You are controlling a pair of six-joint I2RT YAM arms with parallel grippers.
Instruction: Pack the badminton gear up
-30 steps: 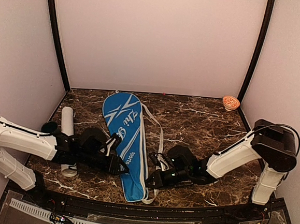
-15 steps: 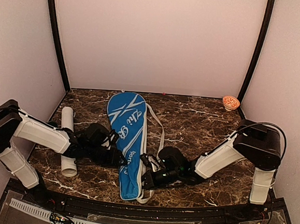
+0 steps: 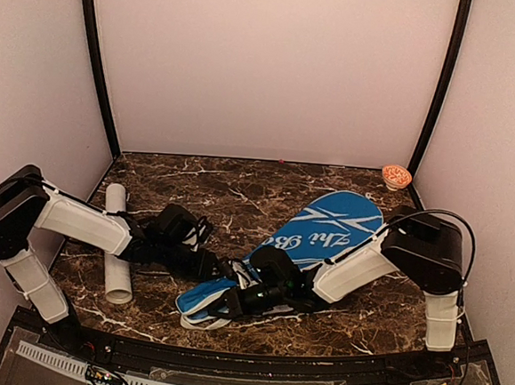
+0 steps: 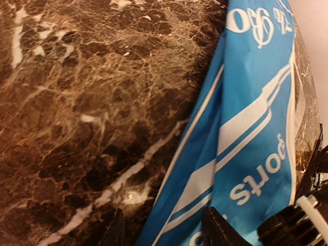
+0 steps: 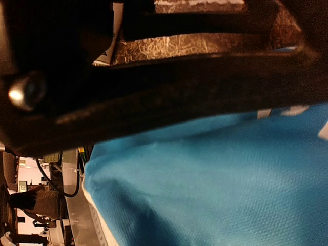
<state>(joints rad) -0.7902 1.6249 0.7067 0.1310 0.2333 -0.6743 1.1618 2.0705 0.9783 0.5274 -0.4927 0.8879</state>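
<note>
The blue racket cover (image 3: 316,237) lies flat on the marble table (image 3: 329,185), slanting from its narrow end near the middle to its wide end at the far right. The left gripper (image 3: 218,268) has its fingers (image 4: 215,228) apart across the cover's edge, and the right gripper (image 3: 231,299) is at the narrow end. I cannot tell if either one grips the cover.

dim warm light; right wrist view blurred and shadowed.
</note>
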